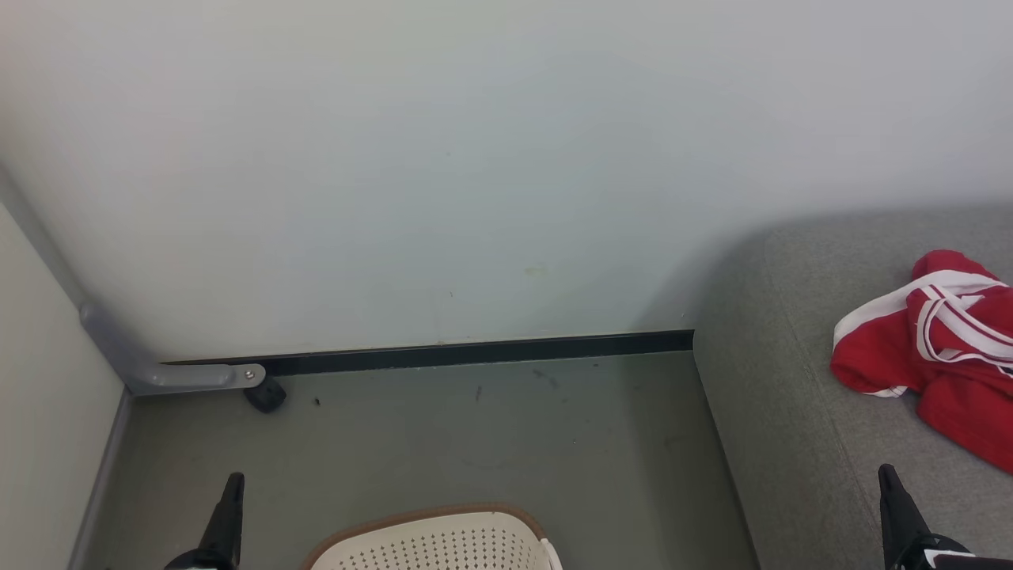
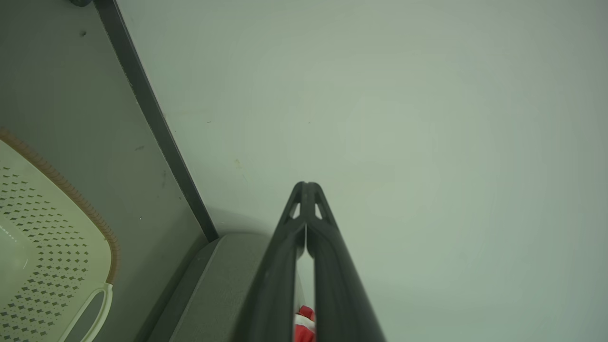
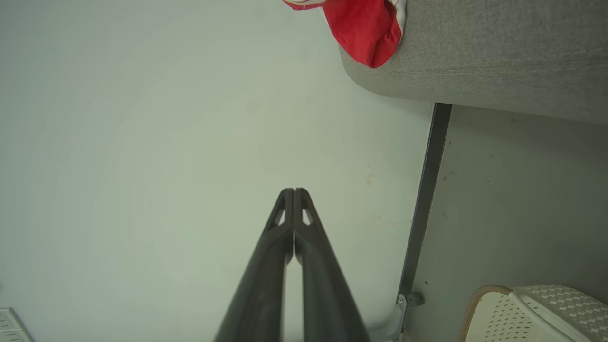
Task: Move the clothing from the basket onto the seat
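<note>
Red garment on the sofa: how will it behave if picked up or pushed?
Probably floppy: the red garment lies crumpled in folds on the sofa, so it should sag from one pinch point. Pushed, it would likely bunch rather than slide on that textured upholstery.

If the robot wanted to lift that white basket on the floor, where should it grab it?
Probably the white loop handle at the end of the basket, coming down from above. The loop stands off the wall, leaving a gap that one thin finger could slip through. The perforated walls look too broad and smooth to pinch.
</note>
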